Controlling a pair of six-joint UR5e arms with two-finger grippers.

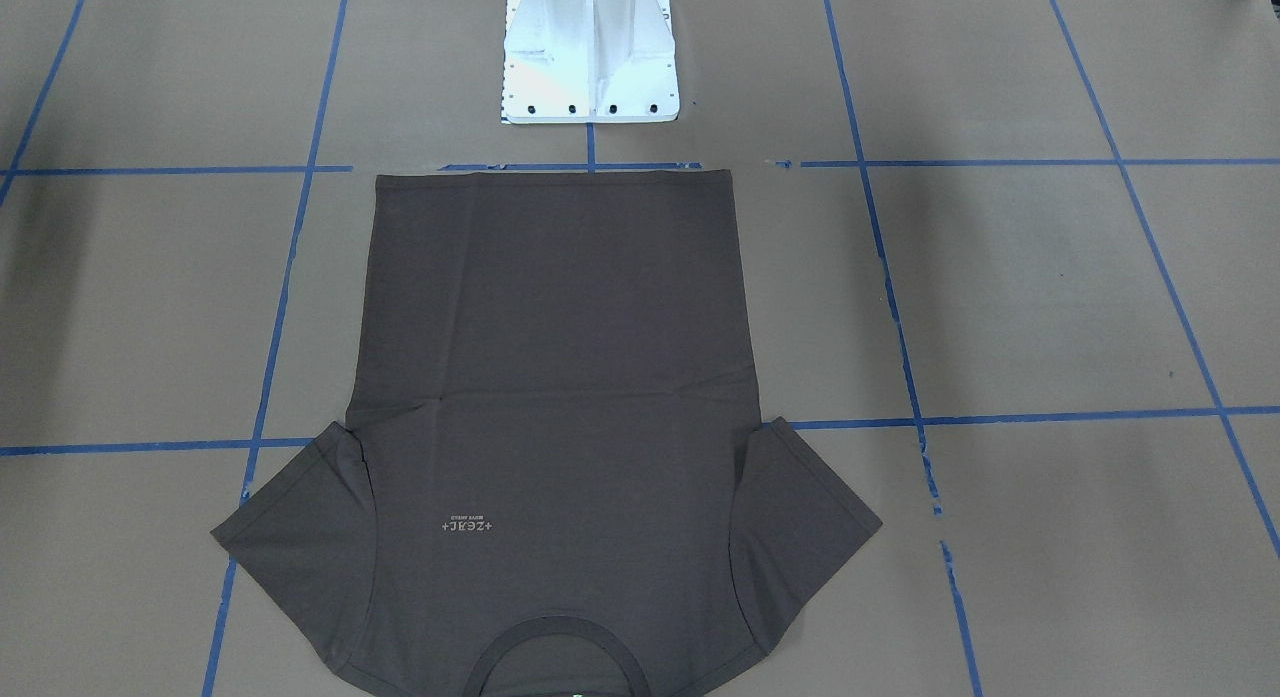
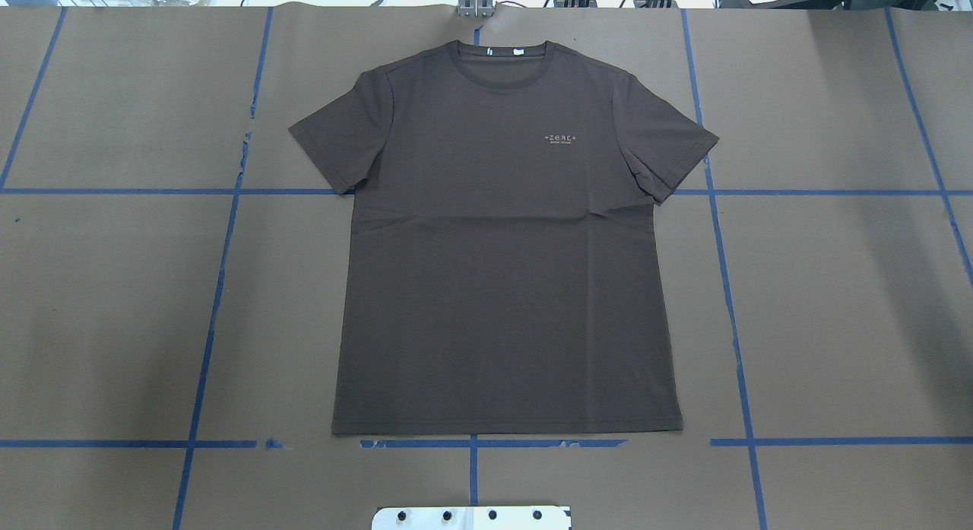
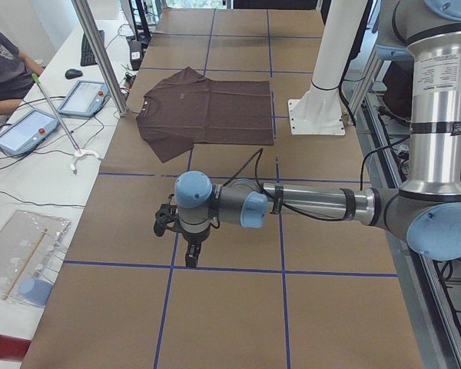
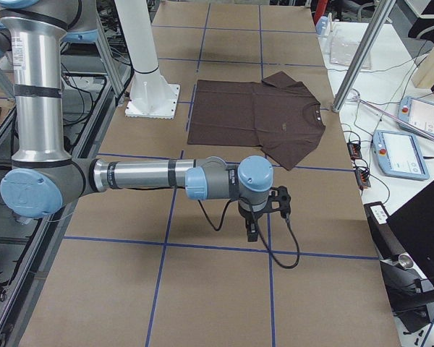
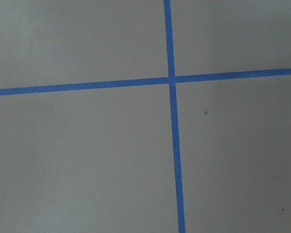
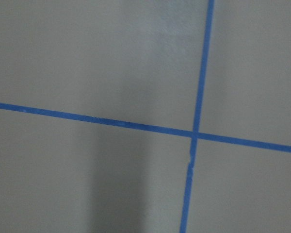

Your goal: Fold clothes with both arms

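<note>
The clothes are one dark grey-brown T-shirt lying flat and face up on the brown paper, sleeves spread, collar toward the far edge and hem near the robot base. It also fills the middle of the front-facing view. Neither arm reaches the overhead or front-facing view. The left arm stretches low over the table off to one side of the shirt, its left gripper pointing down at bare paper. The right gripper hangs likewise on the other side. I cannot tell whether either is open or shut. Both wrist views show only paper and crossing blue tape.
A white pedestal base stands just behind the shirt's hem. Blue tape lines grid the table. Beyond the collar edge stand metal poles, control tablets and a seated person.
</note>
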